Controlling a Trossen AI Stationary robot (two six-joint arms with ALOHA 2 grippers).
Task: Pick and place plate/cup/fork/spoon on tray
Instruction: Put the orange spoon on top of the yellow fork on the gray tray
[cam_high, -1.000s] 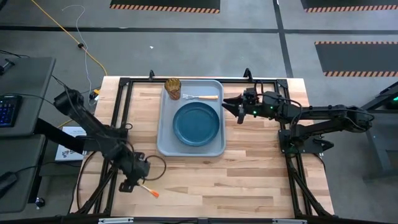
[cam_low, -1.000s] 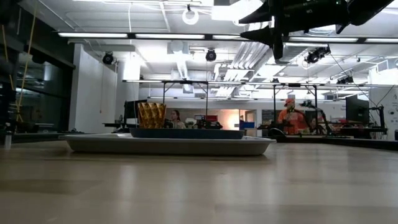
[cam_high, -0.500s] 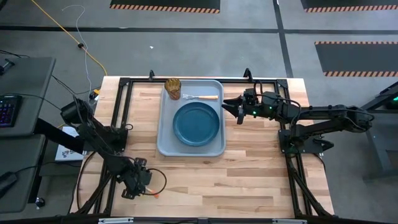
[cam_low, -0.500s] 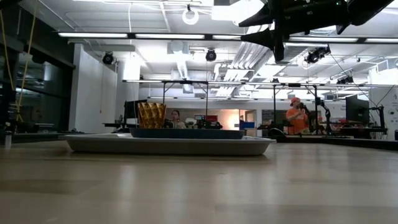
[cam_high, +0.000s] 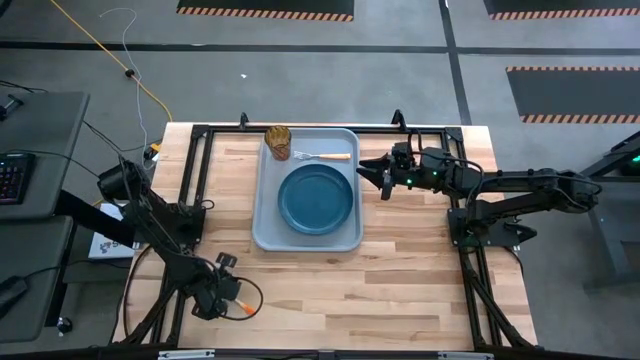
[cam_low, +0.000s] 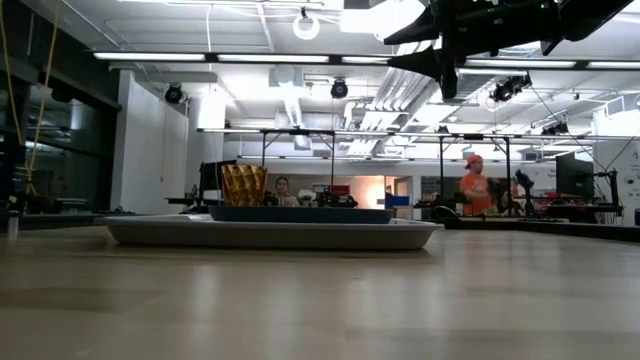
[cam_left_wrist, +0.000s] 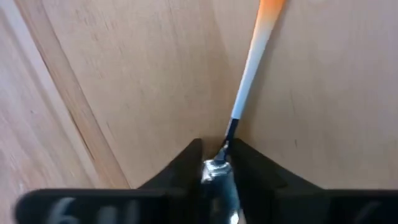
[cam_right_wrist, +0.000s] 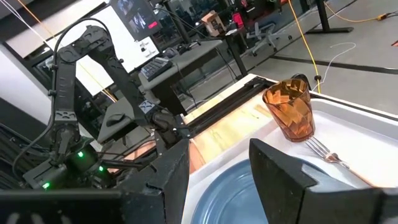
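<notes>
From above, the grey-blue tray (cam_high: 306, 190) lies on the wooden table (cam_high: 400, 280). The dark blue plate (cam_high: 316, 198) sits in the tray's middle, the amber cup (cam_high: 278, 142) stands in its far left corner, and the fork (cam_high: 322, 156) lies beside the cup along the far edge. The left gripper (cam_high: 226, 297) is down at the table, well clear of the tray's near left corner, over the spoon (cam_high: 243, 308), whose handle pokes out beside it. The right gripper (cam_high: 369, 171) hovers just off the tray's right edge, its fingers spread apart.

At table height, the tray (cam_low: 270, 233) carries the plate (cam_low: 300, 214) and cup (cam_low: 243, 185); the right gripper (cam_low: 425, 55) hangs above the tray's right end. A person (cam_low: 474, 186) stands far behind.

The left wrist camera shows the left gripper (cam_left_wrist: 216, 167) closing on the spoon's (cam_left_wrist: 250, 68) neck, handle extending away over the wood.

The right wrist camera looks between parted fingers (cam_right_wrist: 283, 168) at cup (cam_right_wrist: 289, 109), fork (cam_right_wrist: 323, 150) and plate (cam_right_wrist: 242, 202).
</notes>
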